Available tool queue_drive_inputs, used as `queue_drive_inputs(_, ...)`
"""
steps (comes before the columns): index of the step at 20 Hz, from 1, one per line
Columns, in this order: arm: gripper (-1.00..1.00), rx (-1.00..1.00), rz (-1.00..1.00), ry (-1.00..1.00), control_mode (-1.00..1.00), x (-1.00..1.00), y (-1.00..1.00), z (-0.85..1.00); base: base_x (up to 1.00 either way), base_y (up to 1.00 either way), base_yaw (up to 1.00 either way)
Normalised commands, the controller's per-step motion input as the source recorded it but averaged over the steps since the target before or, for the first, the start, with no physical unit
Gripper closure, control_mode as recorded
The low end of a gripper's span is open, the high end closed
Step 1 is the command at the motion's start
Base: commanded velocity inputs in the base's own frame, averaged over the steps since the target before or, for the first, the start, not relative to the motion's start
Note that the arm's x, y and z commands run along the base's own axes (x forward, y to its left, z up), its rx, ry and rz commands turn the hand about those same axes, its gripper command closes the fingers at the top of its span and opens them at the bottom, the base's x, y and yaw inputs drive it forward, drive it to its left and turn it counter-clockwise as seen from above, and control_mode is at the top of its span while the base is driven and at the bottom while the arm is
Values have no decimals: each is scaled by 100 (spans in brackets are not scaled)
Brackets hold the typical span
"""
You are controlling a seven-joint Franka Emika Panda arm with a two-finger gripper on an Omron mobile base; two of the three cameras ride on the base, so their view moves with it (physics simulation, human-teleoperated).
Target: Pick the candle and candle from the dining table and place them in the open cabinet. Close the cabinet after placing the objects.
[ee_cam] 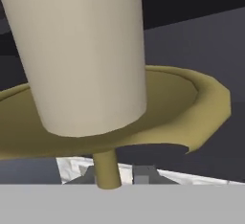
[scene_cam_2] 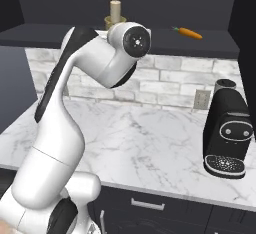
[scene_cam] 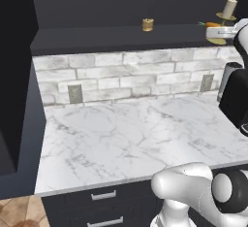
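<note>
The cream candle [scene_cam: 229, 7] on its brass candlestick [ee_cam: 186, 98] is held up in front of the middle of the open cabinet's dark shelf [scene_cam: 111, 39]. My gripper [scene_cam: 222, 30] is shut on the slim stem [ee_cam: 107, 169] under the dish. In the right base view the candle's top [scene_cam_2: 115, 9] pokes up behind my wrist. In the hand view the candle [ee_cam: 81, 50] looms very close. The short golden-tan candle [scene_cam: 147, 24] stands on the shelf further left, clear of my hand. The dining table is out of view.
An orange carrot [scene_cam_2: 189, 33] lies on the shelf beside my hand. Below is a marble counter [scene_cam: 135, 134] backed by white brick, with a black coffee machine [scene_cam_2: 227, 133] at its right. A dark cabinet door [scene_cam: 17, 75] stands open on the left.
</note>
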Motion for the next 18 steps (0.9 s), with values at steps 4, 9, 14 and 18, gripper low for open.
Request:
queue_drive_inputs(4, 100, 1, 2, -2, -100, 39, 8, 0, 0, 0, 0)
queue_drive_inputs(9, 100, 0, 1, -3, -100, 38, 6, 0, 0, 0, 0)
queue_drive_inputs(14, 100, 0, 0, 0, -100, 40, 3, -12, 0, 0, 0)
queue_drive_inputs(18, 100, -2, 0, 4, -100, 46, 0, -16, 0, 0, 0)
